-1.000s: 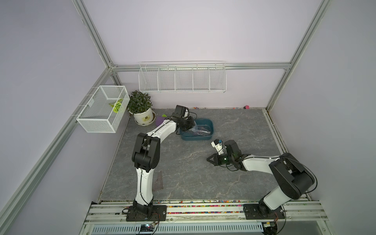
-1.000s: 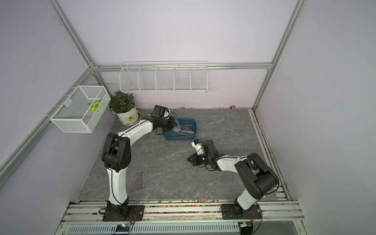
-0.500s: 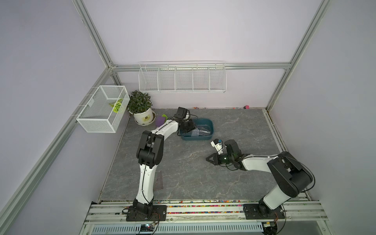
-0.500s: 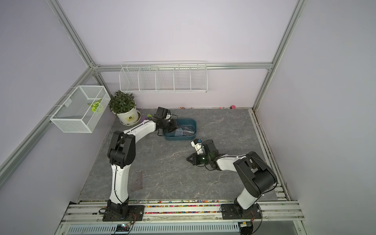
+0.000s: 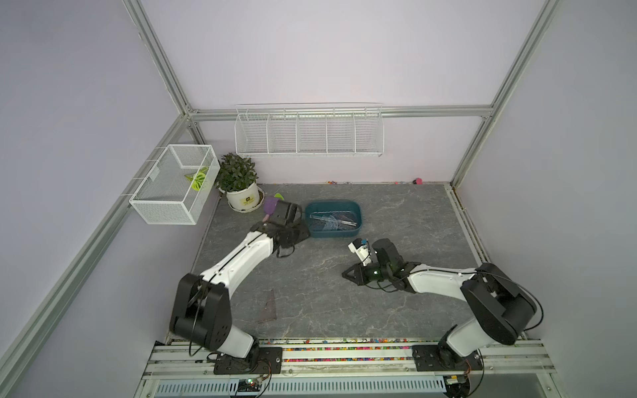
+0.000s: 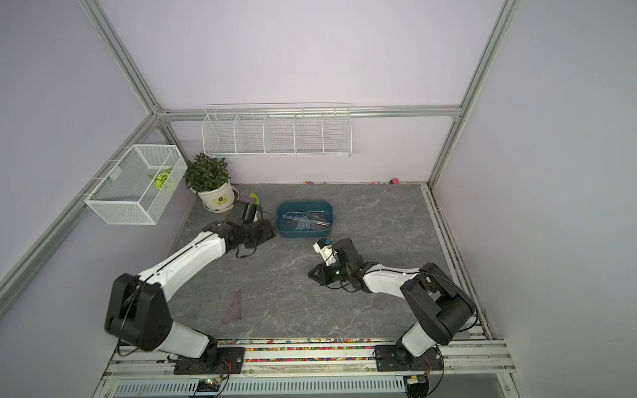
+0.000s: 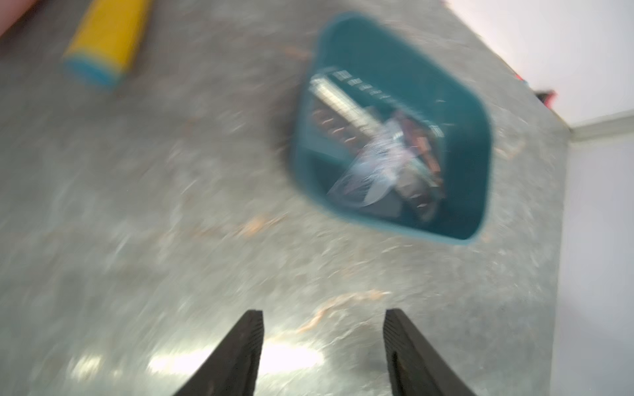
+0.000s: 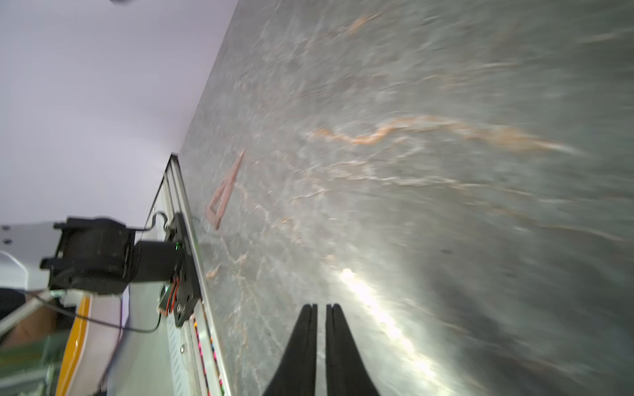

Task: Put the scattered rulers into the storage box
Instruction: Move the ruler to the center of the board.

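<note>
Count being logged: one storage box (image 5: 331,235), two arms, one triangle ruler (image 5: 269,308) outside the box, and one pile of rulers (image 5: 332,220) inside it, overlapped too much to be counted. The box is being shown in both top views (image 6: 300,235), its long wall turned toward the base rail.

The left gripper (image 5: 300,236) is being held just beside the box's short wall on the potted plant (image 5: 238,175) side. In the left wrist view its fingers (image 7: 247,343) are being kept wide apart, released, with nothing between them. Only that view is showing brownish pieces among the clear ones in the box (image 7: 377,44), all of it blurred.

The right gripper (image 5: 344,274) is being held near the box's rail-side corner, low over the table (image 5: 406,213). Only the right wrist view is showing its fingers (image 8: 305,343) drawn nearly together, a thin slit left, nothing gripped.

The triangle (image 8: 224,195) is being seen flat, well apart from the box, close to the table's rail edge, with bare stone between the two.
</note>
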Available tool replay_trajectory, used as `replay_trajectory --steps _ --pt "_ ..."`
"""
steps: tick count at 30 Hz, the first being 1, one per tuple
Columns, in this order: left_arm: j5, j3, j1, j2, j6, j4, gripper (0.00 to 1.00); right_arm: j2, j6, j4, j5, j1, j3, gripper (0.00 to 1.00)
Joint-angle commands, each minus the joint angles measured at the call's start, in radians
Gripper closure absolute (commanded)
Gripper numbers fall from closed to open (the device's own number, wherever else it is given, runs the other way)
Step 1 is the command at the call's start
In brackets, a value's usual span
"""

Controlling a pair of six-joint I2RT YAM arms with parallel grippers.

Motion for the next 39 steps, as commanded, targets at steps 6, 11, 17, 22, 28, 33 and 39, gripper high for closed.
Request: replay_trajectory --steps 6,11,17,22,28,33,39 --pt "-0.169 -0.495 0.019 -0.321 -0.395 -0.010 0.40 0.038 -0.154 -0.168 0.141 0.240 0.163 0.80" --pt "-0.208 -0.458 0.221 -0.520 -0.267 -0.033 0.41 0.167 -0.239 -0.327 0.358 0.398 0.372 0.48" --pt "-0.223 -0.315 0.389 -0.535 -0.130 -0.114 0.42 0.400 -0.284 -0.466 0.490 0.519 0.646 0.38" --pt "-0.205 -0.316 0.470 -0.552 -0.089 -0.092 0.42 0.561 -0.270 -0.552 0.529 0.552 0.857 0.37" --pt "-0.188 -0.316 0.499 -0.554 -0.049 -0.102 0.42 0.697 -0.278 -0.642 0.566 0.580 1.043 0.37" --pt "-0.156 -0.327 0.512 -0.582 -0.043 -0.098 0.42 0.775 -0.298 -0.695 0.589 0.595 1.154 0.36" --pt "-0.125 -0.331 0.514 -0.583 -0.037 -0.088 0.42 0.848 -0.321 -0.758 0.648 0.608 1.246 0.38"
